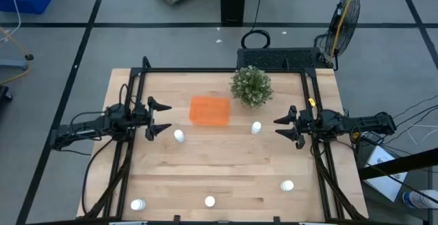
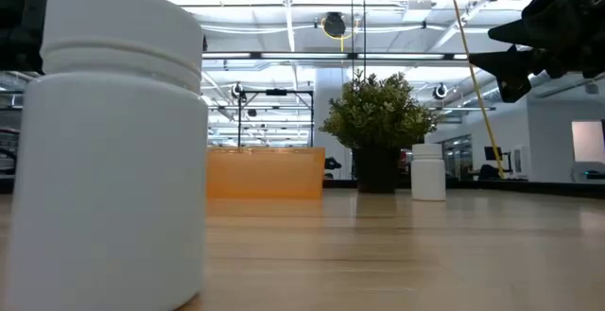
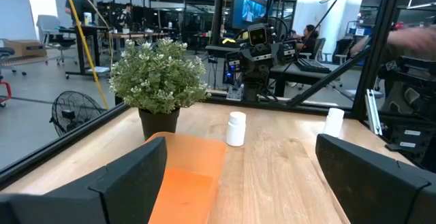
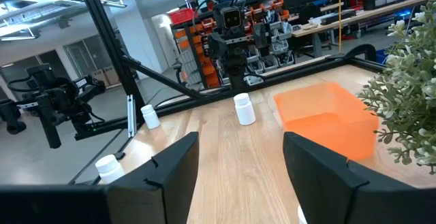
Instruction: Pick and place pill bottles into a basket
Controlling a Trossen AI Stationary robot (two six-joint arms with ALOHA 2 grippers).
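The orange basket [image 1: 209,110] lies on the table's far middle, next to a potted green plant [image 1: 252,86]. Five white pill bottles stand upright on the table: one near the basket's near left corner [image 1: 179,136], one near the plant [image 1: 256,127], and three toward the near edge [image 1: 287,185] [image 1: 210,201] [image 1: 138,204]. My left gripper [image 1: 170,116] is open and empty at the left, its fingers pointing at the basket [image 3: 191,169]. My right gripper [image 1: 276,126] is open and empty at the right, close to the bottle by the plant. In the right wrist view the basket [image 4: 327,115] and a bottle [image 4: 244,108] lie ahead.
A black frame [image 1: 226,70] runs round the table's far and side edges. In the low view one bottle [image 2: 123,150] stands very close to the camera and fills the left. Bare wood lies in the table's middle [image 1: 226,163].
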